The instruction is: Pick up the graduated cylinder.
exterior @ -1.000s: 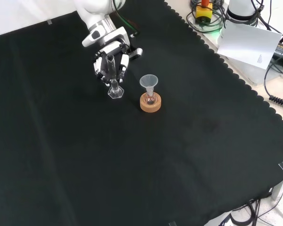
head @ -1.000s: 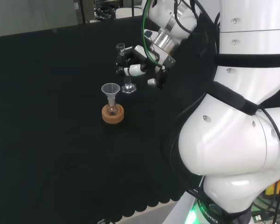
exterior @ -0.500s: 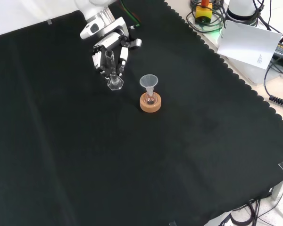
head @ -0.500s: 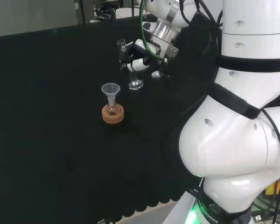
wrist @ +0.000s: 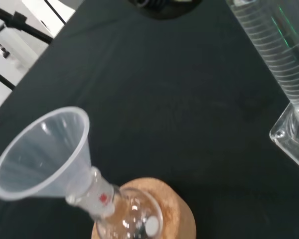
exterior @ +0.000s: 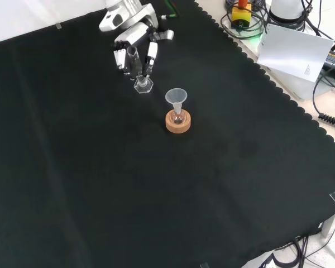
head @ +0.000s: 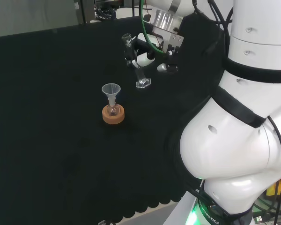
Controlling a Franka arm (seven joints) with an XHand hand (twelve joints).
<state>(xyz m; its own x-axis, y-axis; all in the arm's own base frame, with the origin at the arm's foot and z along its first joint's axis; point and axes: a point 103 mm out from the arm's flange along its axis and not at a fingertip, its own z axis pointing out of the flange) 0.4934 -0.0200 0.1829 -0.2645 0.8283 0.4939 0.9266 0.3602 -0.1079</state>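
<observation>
Head view: your hand (head: 147, 52) is closed around the graduated cylinder (head: 136, 69), with the fingers wrapped about the upper part of the tube. The cylinder tilts, its mouth leaning to the view's left and its hexagonal foot hanging below the fingers. You cannot tell from this angle whether the foot is clear of the black cloth (head: 47, 140).

Front view: you see the hand (exterior: 135, 47) entering from the top, fingers (exterior: 149, 57) curled on either side of the cylinder (exterior: 138, 71); the clear foot sticks out just below the fingertips.

Below the hand in the front view, and near it, stands a small round flask (exterior: 178, 118) on a cork ring (exterior: 178, 123), with a clear funnel (exterior: 176, 99) seated in its neck. Flask and cylinder are apart, not touching.

Wrist view: the cylinder (wrist: 284, 69) runs close past the camera, graduation lines plain on the tube, foot at its far end. The funnel (wrist: 42, 152) sits tilted in the flask (wrist: 129, 216), which rests in the cork ring (wrist: 182, 216).
</observation>
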